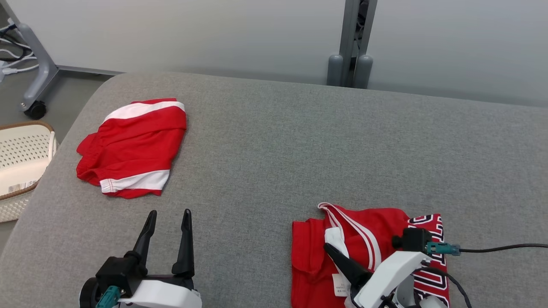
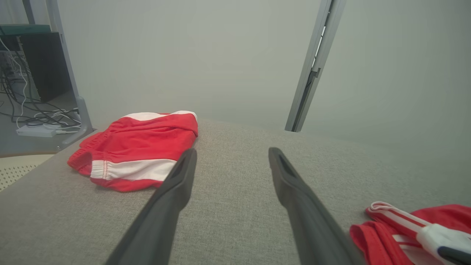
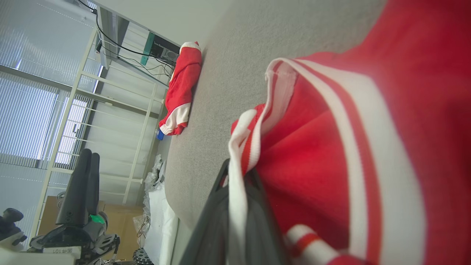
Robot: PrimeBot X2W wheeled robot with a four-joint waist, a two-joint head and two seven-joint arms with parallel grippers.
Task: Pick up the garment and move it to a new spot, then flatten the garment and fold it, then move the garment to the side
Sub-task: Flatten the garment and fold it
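well apart from the shorts [image 1: 132, 141] | red jersey [image 1: 376, 226]: likely soft, light, limp | right claw [image 3: 237, 176] clamped on its striped trim [image 3: 382, 154], a sturdy hold | left claw [image 1: 169, 216] apart, empty

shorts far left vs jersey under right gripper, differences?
The shorts lie free at the far left; jersey sits near right, its trim pinched in the right gripper. The shorts carry broad white bands; jersey has thin white stripes plus black-and-white lettering. Both are red and white, on the grey table.
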